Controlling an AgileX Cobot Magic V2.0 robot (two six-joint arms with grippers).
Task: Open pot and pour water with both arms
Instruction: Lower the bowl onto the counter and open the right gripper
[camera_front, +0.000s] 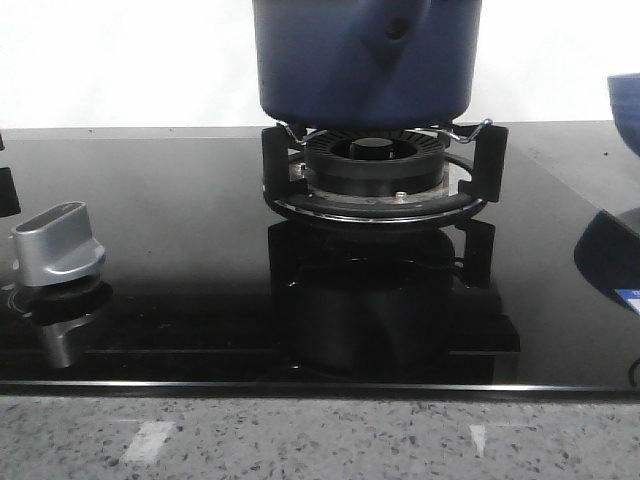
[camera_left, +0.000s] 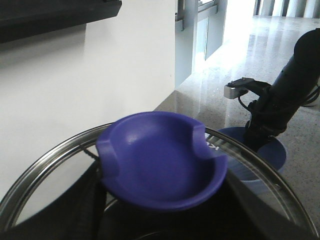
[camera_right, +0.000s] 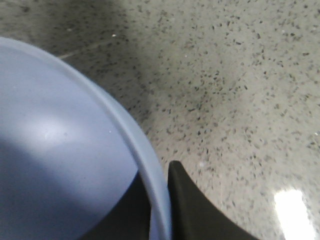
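Our right pincer (camera_right: 156, 172) has its black fingers (camera_right: 192, 210) on either side of the rim of a pale blue bowl (camera_right: 60, 165), one inside and one outside, clamped narrow on that rim. The left wrist view shows the same: the right arm (camera_left: 295, 75) reaches down onto the bowl's edge. Of our left pincer we see only dark shapes (camera_left: 85, 215) low behind a glass lid (camera_left: 45, 170), so we cannot tell whether it is wide or closed. The black glass stove top (camera_front: 150, 260) fills most of the front view, with a speckled stone counter (camera_front: 320, 440) along its near edge. The pot (camera_front: 330, 70) sits on the prongs of the burner (camera_front: 375, 170) at the middle back of the stove, its handle stub (camera_front: 395, 30) turned toward us; its top is cut off by the frame. The steel-rimmed lid carries a dished blue knob (camera_left: 160, 165) and fills the lower half of the left wrist view. At the stove's left front stands a silver dial (camera_front: 58, 240).
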